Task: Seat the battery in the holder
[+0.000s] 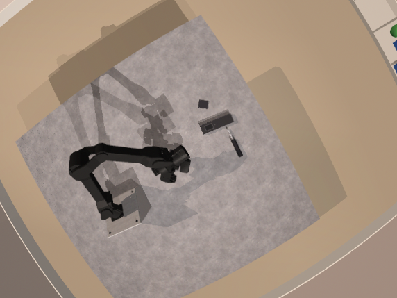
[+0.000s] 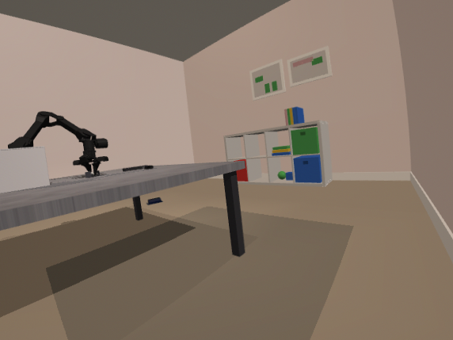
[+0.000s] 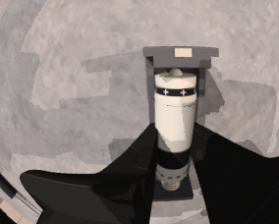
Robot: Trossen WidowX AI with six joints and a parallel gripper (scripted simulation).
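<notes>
In the wrist view a cream battery [image 3: 175,110] with a black band and plus marks lies lengthwise in the dark grey holder [image 3: 159,52]. Its terminal end points at the holder's lip, at the top of that view. A spring [image 3: 172,185] shows at its other end. My gripper [image 3: 172,128] [image 1: 169,177] [image 2: 92,171] is shut on the battery's lower half, one finger on each side, low over the table. Whether the battery rests flat on the holder's floor I cannot tell. In the top view my hand hides the holder and the battery.
A dark flat box [image 1: 216,122], a screwdriver [image 1: 236,146] and a small dark cube [image 1: 203,103] lie on the grey table [image 1: 243,202] to the right of my hand. The arm's base block [image 1: 126,209] stands at the left. A shelf [image 2: 277,151] stands by the far wall.
</notes>
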